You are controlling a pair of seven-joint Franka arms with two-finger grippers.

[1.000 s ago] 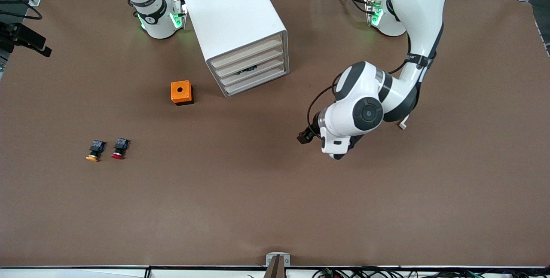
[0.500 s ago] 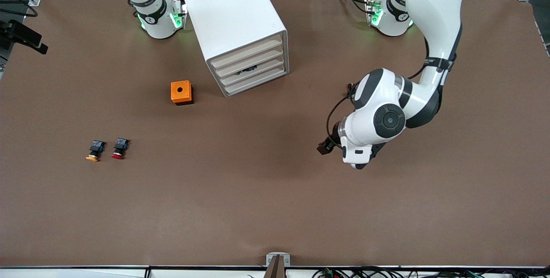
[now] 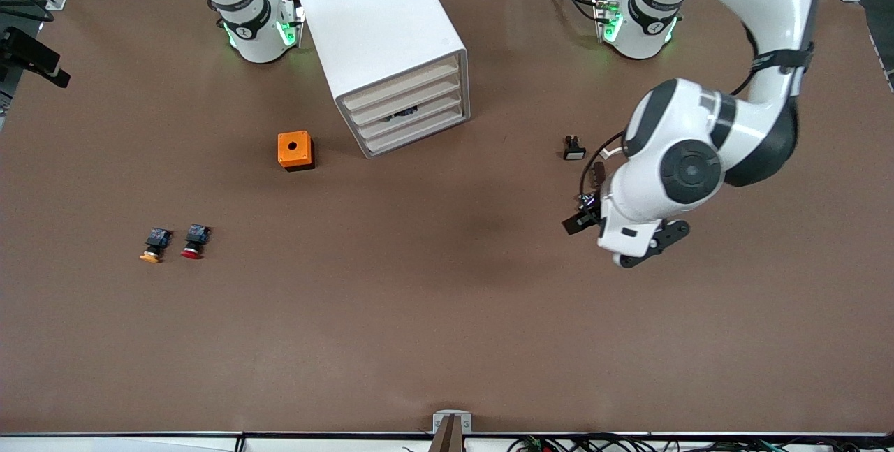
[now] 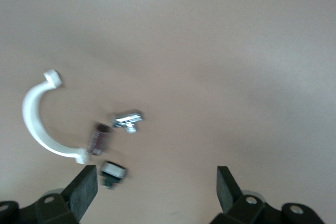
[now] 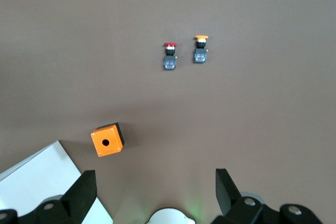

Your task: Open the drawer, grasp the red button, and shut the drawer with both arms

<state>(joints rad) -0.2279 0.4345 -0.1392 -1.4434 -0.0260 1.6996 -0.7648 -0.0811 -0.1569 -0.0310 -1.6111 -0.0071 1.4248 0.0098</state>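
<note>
The surface is a wide, matt brown sheet. On it stands a white cabinet with smooth sides and rounded corners; its front shows four pale drawers, all pushed in.

My left arm, glossy white with black joint bands, bends over the surface toward its own end of the table. My left claw hangs there in the air with the black fingers spread apart and nothing between them. Compared with one second ago this arm has swung away from the cabinet, toward its own end, and has uncovered a small black part with a white cap lying on the surface. In the left wrist view I also see a white curved clip and a small shiny metal piece, touching nothing of my claw.

My right arm waits near its base; my right claw is high over the surface, the fingers apart and empty.

An orange box, a cube with a round hole on top, lies beside the cabinet.

The button, with round red cap and black-and-blue body, lies toward the right arm's end, well apart from both claws, nearer to the front camera than the orange box. Just beside it lies its twin with the orange cap. Neither has moved.
</note>
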